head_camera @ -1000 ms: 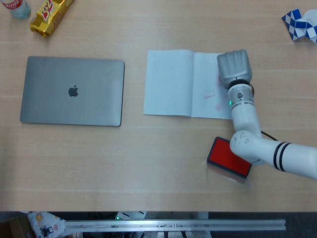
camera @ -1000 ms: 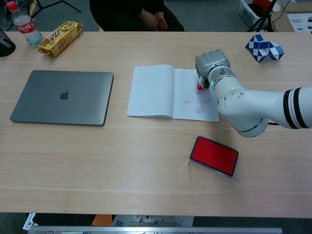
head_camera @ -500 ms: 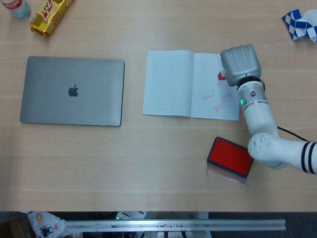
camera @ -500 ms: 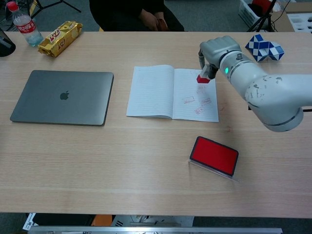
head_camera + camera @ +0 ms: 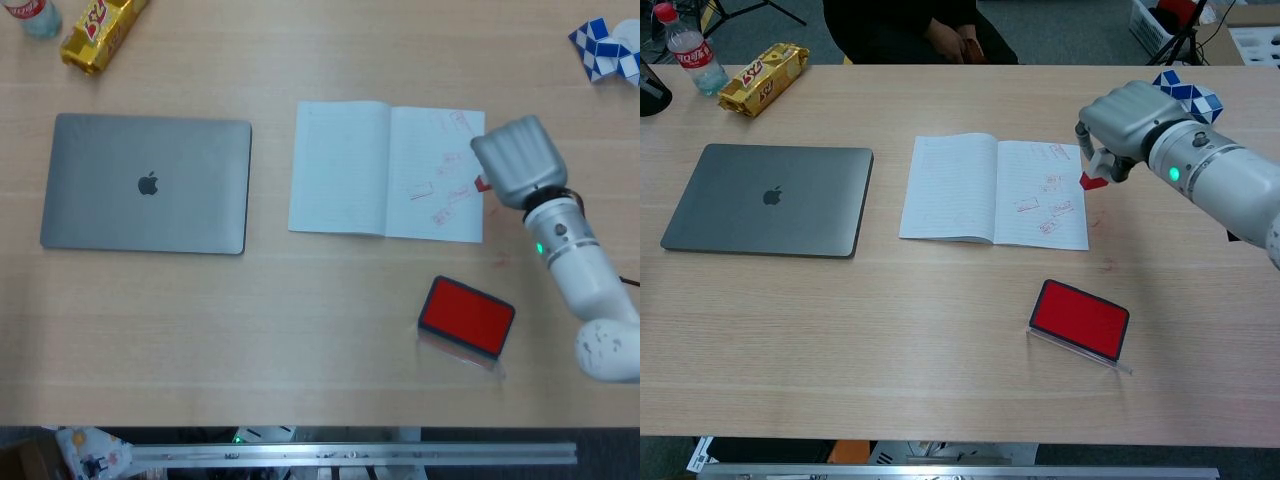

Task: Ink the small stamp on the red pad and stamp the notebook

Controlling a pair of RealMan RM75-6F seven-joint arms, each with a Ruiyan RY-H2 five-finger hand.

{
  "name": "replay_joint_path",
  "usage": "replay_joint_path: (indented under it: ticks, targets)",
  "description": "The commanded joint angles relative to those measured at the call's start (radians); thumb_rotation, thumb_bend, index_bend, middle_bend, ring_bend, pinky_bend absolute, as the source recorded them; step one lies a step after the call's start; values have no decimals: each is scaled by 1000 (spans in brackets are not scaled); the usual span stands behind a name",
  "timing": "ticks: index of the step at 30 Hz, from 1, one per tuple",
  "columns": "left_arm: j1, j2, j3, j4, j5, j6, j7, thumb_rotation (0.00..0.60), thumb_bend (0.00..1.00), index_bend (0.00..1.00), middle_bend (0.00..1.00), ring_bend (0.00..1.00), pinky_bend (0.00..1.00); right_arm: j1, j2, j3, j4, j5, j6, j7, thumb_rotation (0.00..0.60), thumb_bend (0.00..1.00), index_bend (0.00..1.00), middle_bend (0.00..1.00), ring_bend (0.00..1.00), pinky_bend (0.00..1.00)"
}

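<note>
small stamp (image 5: 1094, 181), right hand (image 5: 1123, 127) holding; stamped notebook (image 5: 995, 190)

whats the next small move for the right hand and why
Probably carry the small stamp down toward the red pad to re-ink. The right hand holds it lifted just past the right edge of the notebook, whose right page already shows several red marks.

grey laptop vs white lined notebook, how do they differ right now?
The grey laptop is closed; the white lined notebook lies open. The laptop's lid is plain grey with a logo; the notebook's right page carries red stamp marks. The laptop sits left of the notebook. Both lie flat on the wooden table.
</note>
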Motion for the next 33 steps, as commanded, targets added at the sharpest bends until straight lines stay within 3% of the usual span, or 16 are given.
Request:
replay_joint_path:
  ticks: [1, 13, 22, 26, 33]
  targets:
    - [-2, -2, 0, 1, 2, -3, 2, 600, 268, 33, 29, 27, 44, -35, 0, -77, 9, -100, 31, 13, 600, 357, 682, 1000, 1000, 1000]
    - [0, -3, 4, 7, 7, 0, -8, 600, 268, 33, 29, 27, 44, -122, -82, -190, 126, -313, 63, 65, 600, 356, 682, 1000, 1000, 1000]
    - [2, -4, 6, 15, 10, 2, -20, 600, 268, 31, 29, 27, 44, -179, -151, -197, 238, -383, 46, 132, 600, 329, 682, 1000, 1000, 1000]
    - [2, -5, 8, 16, 11, -1, -19, 600, 269, 29, 29, 27, 44, -198, -169, -196, 270, -418, 45, 148, 600, 275, 680, 1000, 1000, 1000]
    - [3, -5, 8, 15, 9, 1, -19, 600, 268, 28, 29, 27, 44, -225, -185, -186, 300, -452, 43, 158, 600, 270, 662, 1000, 1000, 1000]
